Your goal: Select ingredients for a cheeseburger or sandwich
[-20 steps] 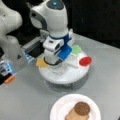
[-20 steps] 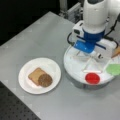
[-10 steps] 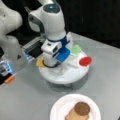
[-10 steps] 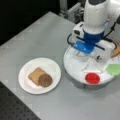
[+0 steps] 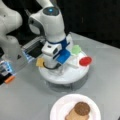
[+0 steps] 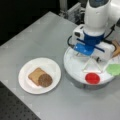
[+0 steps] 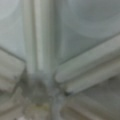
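The gripper (image 6: 83, 56) is lowered into the white divided tray (image 6: 75, 72), fingertips hidden; whether it is clenched cannot be told. Beside it lie the red disc (image 6: 92, 78) and green leaf piece (image 6: 114, 69). Well away, the paper plate (image 6: 27, 86) carries a toast square (image 6: 35, 74) topped by the patty (image 6: 45, 80).

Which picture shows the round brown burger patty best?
A front view shows the patty whole, lying on the toast on the white plate. In a front view it sits near the bottom edge, with the toast cut off. The wrist view shows only white tray dividers.
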